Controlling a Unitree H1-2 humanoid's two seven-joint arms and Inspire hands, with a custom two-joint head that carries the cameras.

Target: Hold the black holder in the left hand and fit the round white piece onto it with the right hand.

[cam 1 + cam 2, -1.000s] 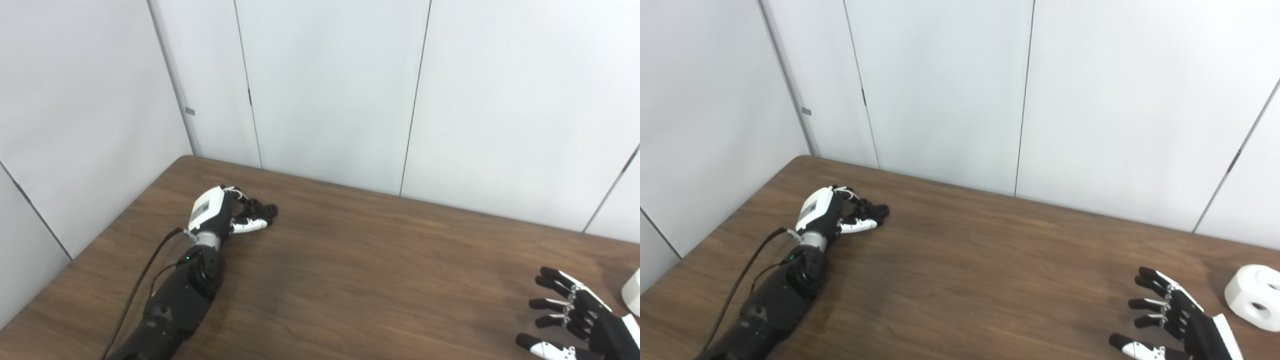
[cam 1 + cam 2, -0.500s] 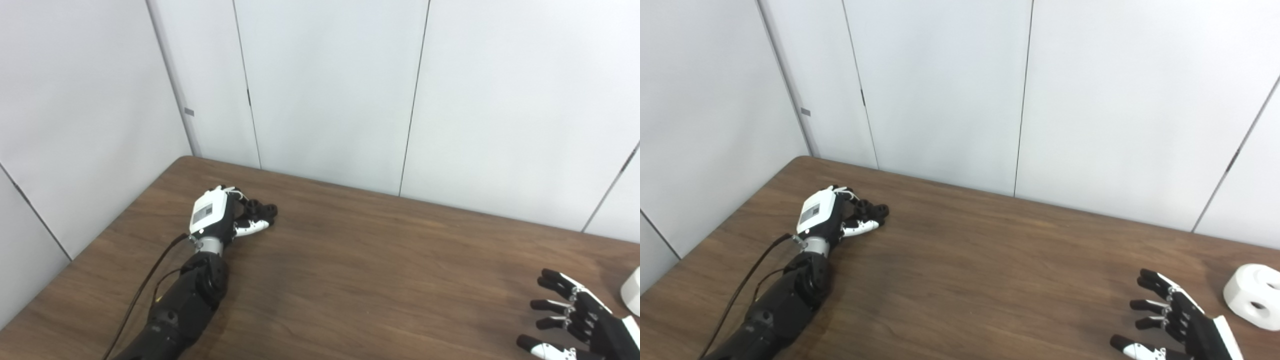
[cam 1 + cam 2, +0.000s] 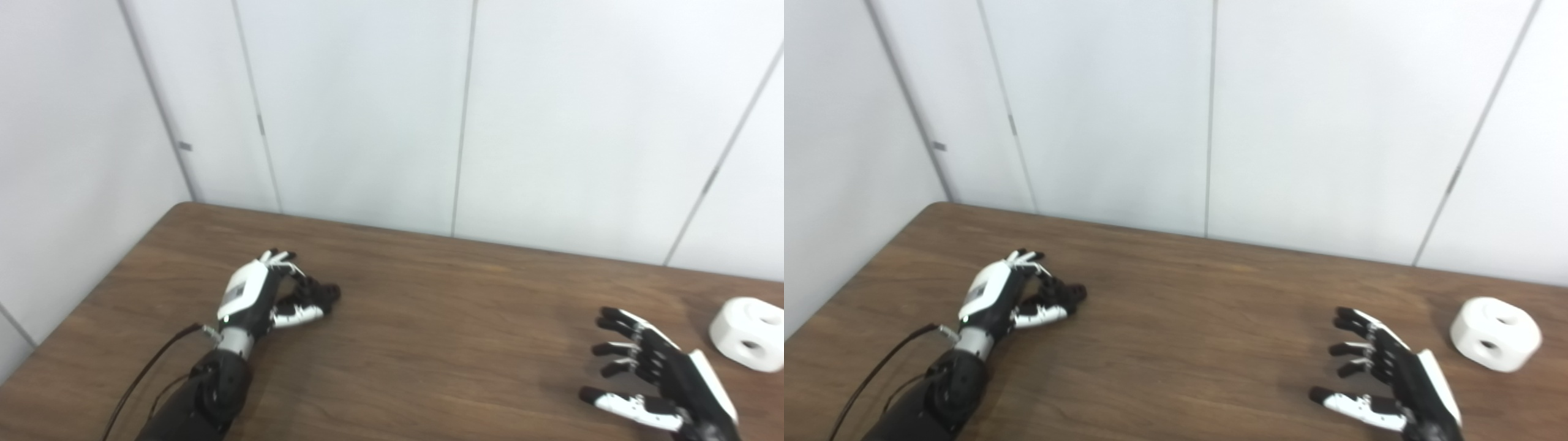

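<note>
I see my left hand (image 3: 254,297) curled around the black holder (image 3: 318,294) low on the brown table (image 3: 429,331). My right hand (image 3: 1387,376) hovers with fingers spread, empty — the round white piece (image 3: 1494,334) sits just beyond it, nothing between them.

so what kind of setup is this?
Looks like a lab test cell: a bare wood-grain table boxed in by plain white wall panels, holding only a black holder and a round white piece.
</note>
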